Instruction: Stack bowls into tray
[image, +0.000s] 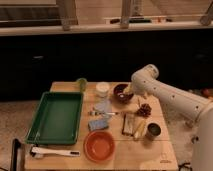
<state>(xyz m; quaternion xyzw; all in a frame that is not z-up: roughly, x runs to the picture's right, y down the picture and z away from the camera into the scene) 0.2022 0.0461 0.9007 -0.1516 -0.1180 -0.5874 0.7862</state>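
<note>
Clearly the tool (128, 90) is at the rim of the maroon bowl (119, 94), open or clamped unclear.

Green plastic tray (55, 118), wooden table (145, 153), pincer (128, 90) over glossy maroon bowl (119, 94)

White tubular arm (172, 97), claw (128, 90) at bowl (119, 93)

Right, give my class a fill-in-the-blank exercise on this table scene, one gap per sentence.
1. The tray is coloured ____.
2. The number of bowls inside it is ____.
3. Compared with the maroon bowl, the orange-red bowl lies ____ to the camera.
4. The tool is at the bowl coloured ____.

Missing words: green; zero; nearer; maroon.
</note>
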